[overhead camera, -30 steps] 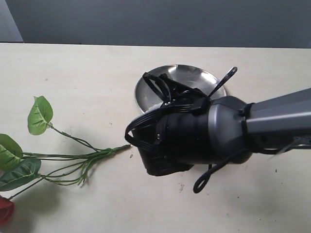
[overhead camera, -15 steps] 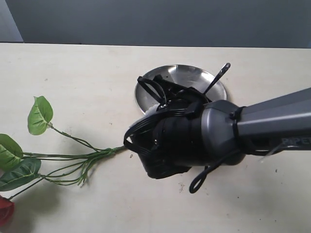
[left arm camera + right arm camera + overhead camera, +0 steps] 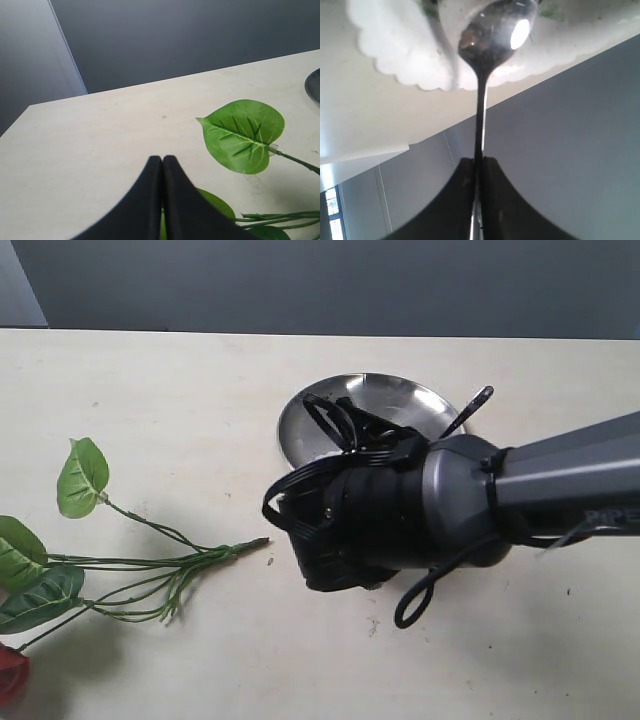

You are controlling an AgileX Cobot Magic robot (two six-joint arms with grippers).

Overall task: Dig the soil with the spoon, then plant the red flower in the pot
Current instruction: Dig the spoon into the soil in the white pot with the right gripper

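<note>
My right gripper (image 3: 479,162) is shut on the thin handle of the silver spoon (image 3: 494,31). The spoon's bowl sits over the white pot (image 3: 402,52) with its scalloped rim. In the exterior view the right arm's wrist covers the pot and the soil; only the spoon's handle end (image 3: 472,410) sticks out. The red flower lies flat on the table at the left, with its stems (image 3: 170,565), green leaves (image 3: 82,475) and red bloom (image 3: 10,672). My left gripper (image 3: 162,160) is shut and empty, hovering above a leaf (image 3: 245,134).
A shiny steel plate (image 3: 400,395) lies behind the right wrist, and its edge (image 3: 315,85) shows in the left wrist view. A loose black cable loop (image 3: 415,605) hangs under the right arm. The table's far edge meets a dark wall.
The right wrist swung slightly left, then back right. The spoon's handle end now sits lower and further right. The flower has not moved.
</note>
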